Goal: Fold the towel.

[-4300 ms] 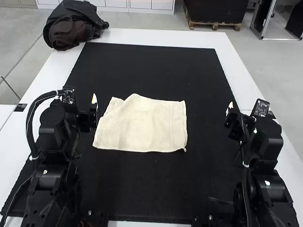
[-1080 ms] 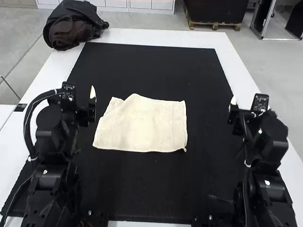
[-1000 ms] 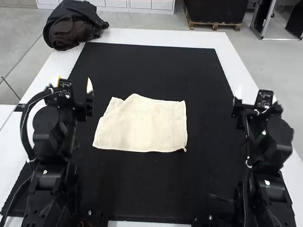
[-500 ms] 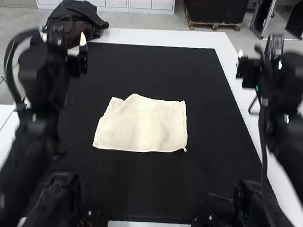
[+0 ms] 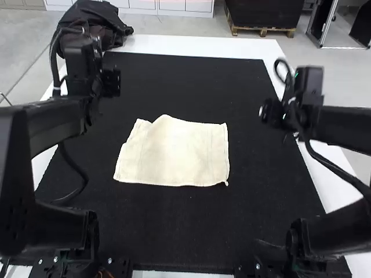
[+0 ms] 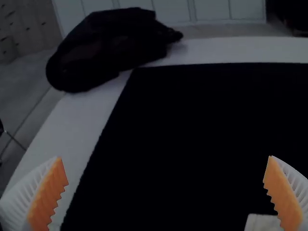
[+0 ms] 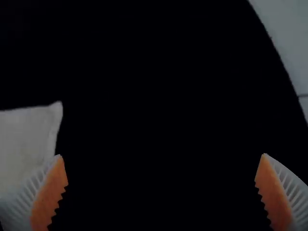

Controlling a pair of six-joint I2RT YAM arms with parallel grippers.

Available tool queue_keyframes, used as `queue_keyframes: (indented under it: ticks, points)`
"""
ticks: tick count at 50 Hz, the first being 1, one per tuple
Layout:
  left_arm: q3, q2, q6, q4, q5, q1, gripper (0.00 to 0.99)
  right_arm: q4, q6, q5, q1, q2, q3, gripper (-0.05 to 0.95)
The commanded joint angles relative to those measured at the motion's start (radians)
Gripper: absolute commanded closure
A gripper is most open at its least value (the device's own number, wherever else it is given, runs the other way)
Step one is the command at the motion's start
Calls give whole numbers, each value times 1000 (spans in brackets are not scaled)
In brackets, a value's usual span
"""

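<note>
Found cream towel (image 5: 174, 153) mid-table on black mat (image 5: 185, 231), lying flat, with uneven far-left edge and small tab at near-right corner. Saw right gripper (image 5: 269, 111) in the air off to the towel's right, well apart from it, with jaws released and spread wide. Caught one towel corner in right wrist view. Spotted left gripper (image 5: 116, 81) farther out, beyond towel and to its left, with jaws also released, wide apart. Noted dark cloth bundle (image 5: 90, 26) at far-left corner of white table (image 5: 174, 45).
</note>
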State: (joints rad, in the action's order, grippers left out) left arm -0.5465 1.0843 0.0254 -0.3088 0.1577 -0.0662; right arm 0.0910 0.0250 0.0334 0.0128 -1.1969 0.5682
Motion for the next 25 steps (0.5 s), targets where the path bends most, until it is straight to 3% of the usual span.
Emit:
queue_keyframes:
  ticks: [1, 7, 13, 21, 25]
  points:
    - [45, 58, -55, 11, 11, 0, 39, 29, -10, -32, -16, -3, -42, -5]
    - [77, 108, -45, 16, 23, 0, 39, 56, 43, -32, -17, 2, -54, -5]
    - [71, 174, -28, 89, 11, 0, 39, 44, 79, 36, -20, 3, -48, -5]
    - [5, 247, -28, 165, -103, -11, 38, 24, 85, 51, -57, 2, -19, -10]
    - [-27, 270, -28, 185, -133, -21, 38, 18, 69, 57, -76, -4, -5, -10]
